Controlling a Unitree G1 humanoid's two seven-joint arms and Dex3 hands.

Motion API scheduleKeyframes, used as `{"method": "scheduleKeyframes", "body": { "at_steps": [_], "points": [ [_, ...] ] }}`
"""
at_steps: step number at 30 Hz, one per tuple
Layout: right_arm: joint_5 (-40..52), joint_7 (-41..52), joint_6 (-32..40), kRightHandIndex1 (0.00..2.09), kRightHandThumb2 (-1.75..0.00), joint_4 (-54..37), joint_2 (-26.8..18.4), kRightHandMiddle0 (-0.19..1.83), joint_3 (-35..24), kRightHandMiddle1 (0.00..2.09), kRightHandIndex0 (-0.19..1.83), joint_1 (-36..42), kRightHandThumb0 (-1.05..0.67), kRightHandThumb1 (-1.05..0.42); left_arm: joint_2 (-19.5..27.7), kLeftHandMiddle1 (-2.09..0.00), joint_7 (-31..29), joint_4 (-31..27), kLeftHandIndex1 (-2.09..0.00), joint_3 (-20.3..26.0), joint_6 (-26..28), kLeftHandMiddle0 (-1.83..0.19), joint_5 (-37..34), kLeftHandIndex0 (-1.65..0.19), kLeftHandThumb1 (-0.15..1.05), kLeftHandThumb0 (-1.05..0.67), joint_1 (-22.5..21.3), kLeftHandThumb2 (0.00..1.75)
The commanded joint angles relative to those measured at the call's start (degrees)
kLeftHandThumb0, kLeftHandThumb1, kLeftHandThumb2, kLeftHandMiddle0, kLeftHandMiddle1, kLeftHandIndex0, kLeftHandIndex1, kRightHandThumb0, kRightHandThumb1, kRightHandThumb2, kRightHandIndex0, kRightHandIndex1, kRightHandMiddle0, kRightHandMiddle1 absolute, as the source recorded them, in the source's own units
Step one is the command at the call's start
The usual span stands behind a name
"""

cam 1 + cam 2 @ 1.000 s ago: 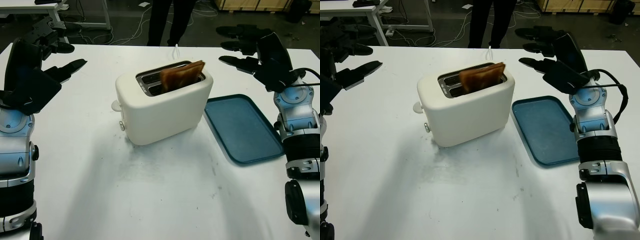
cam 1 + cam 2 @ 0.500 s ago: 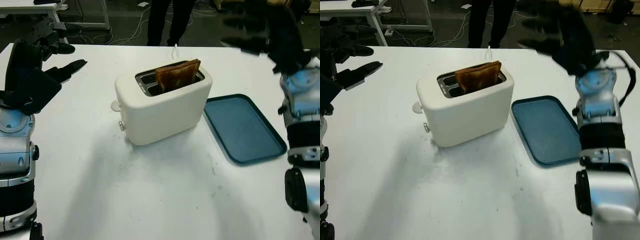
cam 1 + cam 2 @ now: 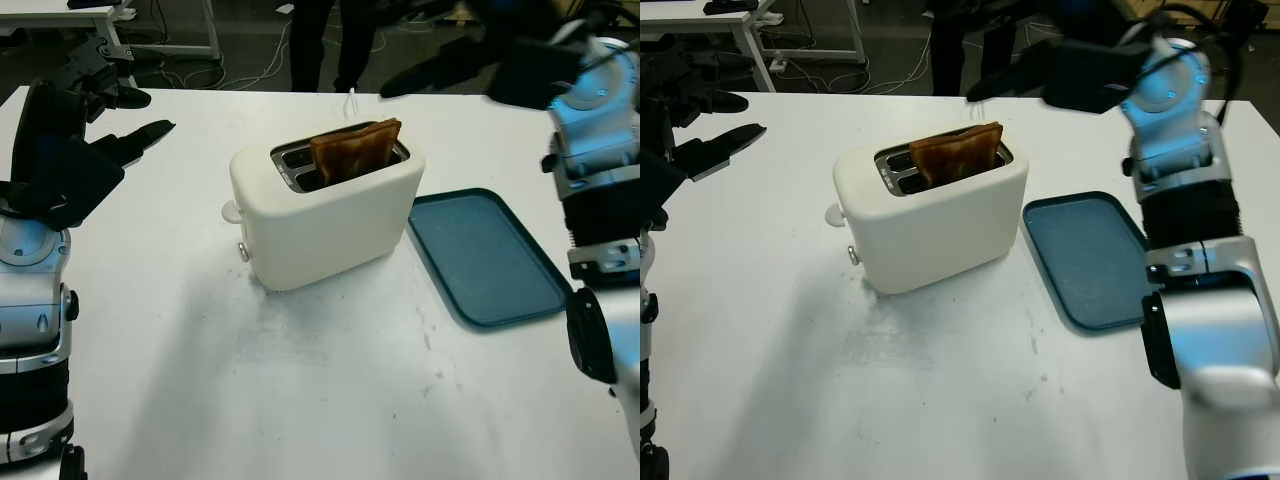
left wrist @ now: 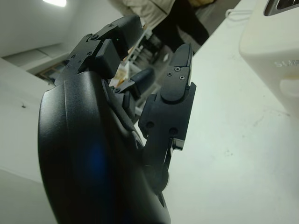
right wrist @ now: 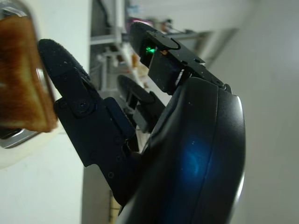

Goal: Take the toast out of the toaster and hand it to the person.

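Browned square toast (image 3: 355,150) stands upright, long edge along the cream plastic toaster's (image 3: 325,205) slot; right hand (image 3: 1040,70) open behind it, left hand (image 3: 95,140) open beside it.

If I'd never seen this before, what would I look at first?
Probably the brown toast sticking up out of the white toaster in the middle of the table. Next, the robot's black right hand, open in the air behind the toaster near the table's far edge, where a person's dark legs stand. A blue tray lies to the toaster's right, and the left hand is open over the table's far left.
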Motion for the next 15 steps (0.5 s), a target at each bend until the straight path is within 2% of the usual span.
{"method": "scheduleKeyframes", "body": {
  "at_steps": [1, 8, 15],
  "points": [
    [-2.9, -0.4, -1.2, 0.66, 0.0, 0.2, 0.4, 0.85, 2.1, 0.13, 0.68, -0.6, -0.77, -0.62, 0.7, -0.99, 0.0, -0.3, -0.64, -0.1, -0.4, -0.31, 0.6, -0.38, 0.91, -0.18, 0.0, 0.02],
    [-7.8, 0.4, 0.5, 0.64, 0.0, 0.6, 1.8, 0.82, 6.3, 0.09, 0.64, -0.4, -0.68, -0.59, 0.7, -0.98, 0.0, -0.3, -0.63, 0.1, -0.5, -0.31, 1.0, -0.38, 0.91, -0.18, 0.3, 0.01],
    [-9.3, -0.3, -0.2, 0.59, -0.01, 3.3, 2.7, 0.81, 7.9, 0.06, 0.59, 0.2, -0.58, -0.6, 0.8, -0.98, -0.2, -0.7, -0.63, 0.1, -0.2, -0.33, 1.2, -0.39, 0.92, -0.19, 0.6, 0.01]
  ]
}}
